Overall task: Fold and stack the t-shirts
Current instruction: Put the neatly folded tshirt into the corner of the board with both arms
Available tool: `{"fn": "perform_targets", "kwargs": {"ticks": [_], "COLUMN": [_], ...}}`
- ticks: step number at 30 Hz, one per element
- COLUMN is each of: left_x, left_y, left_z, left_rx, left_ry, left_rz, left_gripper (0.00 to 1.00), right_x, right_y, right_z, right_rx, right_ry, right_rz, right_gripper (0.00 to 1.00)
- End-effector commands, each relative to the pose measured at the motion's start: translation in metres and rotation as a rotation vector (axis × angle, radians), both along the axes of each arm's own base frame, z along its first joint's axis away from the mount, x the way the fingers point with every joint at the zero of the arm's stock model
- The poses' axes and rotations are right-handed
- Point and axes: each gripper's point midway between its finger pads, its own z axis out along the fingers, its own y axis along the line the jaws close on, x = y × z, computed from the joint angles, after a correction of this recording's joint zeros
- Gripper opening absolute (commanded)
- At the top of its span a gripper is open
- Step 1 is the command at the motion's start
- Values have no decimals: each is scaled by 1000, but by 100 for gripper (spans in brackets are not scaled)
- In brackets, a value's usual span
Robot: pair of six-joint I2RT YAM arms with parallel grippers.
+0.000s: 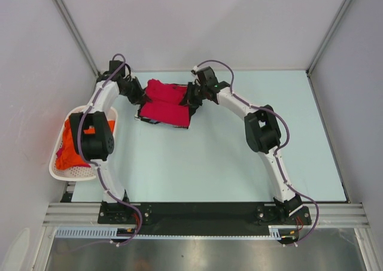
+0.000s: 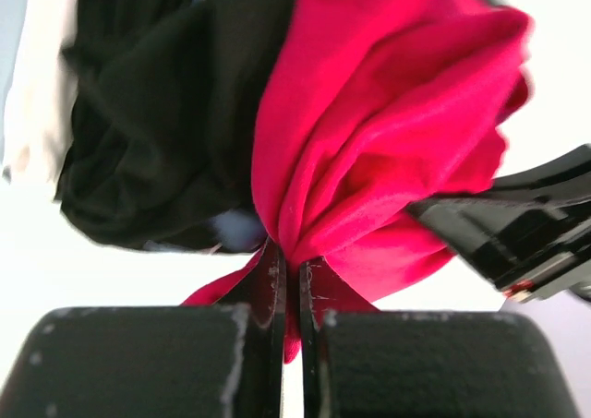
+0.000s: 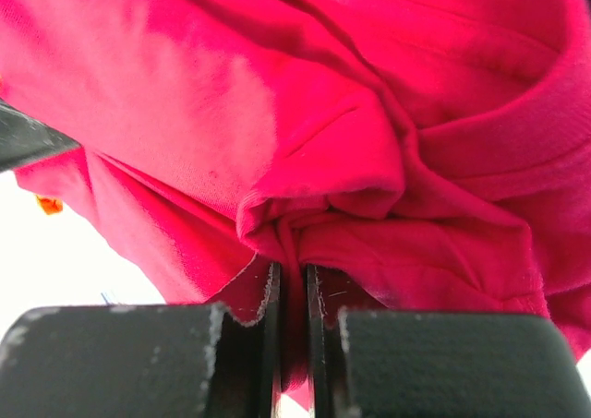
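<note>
A crimson red t-shirt (image 1: 166,103) is held up between my grippers over the back of the table, left of the middle, above black t-shirts (image 1: 148,120) whose edges show under it. My left gripper (image 1: 141,96) is at its left edge, shut on a pinch of the red cloth (image 2: 369,150); black cloth (image 2: 157,113) lies on the table beside it in the left wrist view. My right gripper (image 1: 192,96) is at the shirt's right edge, also shut on a fold of the red cloth (image 3: 305,160). An orange t-shirt (image 1: 69,148) lies in the basket.
A white perforated basket (image 1: 66,172) stands at the table's left edge beside the left arm. White walls close in the back and both sides. The right arm's black finger (image 2: 517,233) shows at the right of the left wrist view.
</note>
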Motion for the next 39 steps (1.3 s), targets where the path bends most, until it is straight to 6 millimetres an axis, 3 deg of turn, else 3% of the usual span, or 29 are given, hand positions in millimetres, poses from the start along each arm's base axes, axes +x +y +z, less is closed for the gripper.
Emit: {"fn": "perform_targets", "kwargs": {"ticks": [1,2,5,6,9,12,15,16,18,19,21,26,29,32,39], "left_x": [56,62,72,72,76,79,86,88,94,94,92,75,61,47,26], "left_y": [30,29,27,24,19,17,20,19,17,14,12,11,8,9,26], "left_z": [80,98,127,142,166,176,173,168,146,139,115,62,41,34,51], "left_rx": [20,0,-36,-41,-40,-39,-37,-41,-45,-61,-65,-52,-50,-42,46], "left_ry": [-281,-339,-458,-502,-594,-641,-640,-625,-553,-529,-473,-344,-272,-246,-271], "left_rz": [108,132,171,170,160,155,165,163,155,137,130,105,84,76,110], "left_gripper": [0,0,0,0,0,0,0,0,0,0,0,0,0,0,0], "right_x": [26,32,43,45,57,70,79,82,84,84,80,59,44,36,31], "right_y": [-19,-23,-30,-33,-39,-43,-42,-37,-37,-33,-31,-26,-27,-30,-35], "right_z": [40,56,84,106,143,154,153,133,119,97,79,29,12,5,16], "right_rx": [-42,-41,-49,-37,-46,-68,-77,-82,-73,-74,-65,-66,-76,-83,-81], "right_ry": [-123,-161,-251,-299,-437,-518,-529,-492,-431,-383,-323,-165,-98,-65,-66], "right_rz": [-82,-106,-156,-172,-238,-272,-269,-244,-236,-215,-205,-124,-86,-69,-55], "right_gripper": [0,0,0,0,0,0,0,0,0,0,0,0,0,0,0]}}
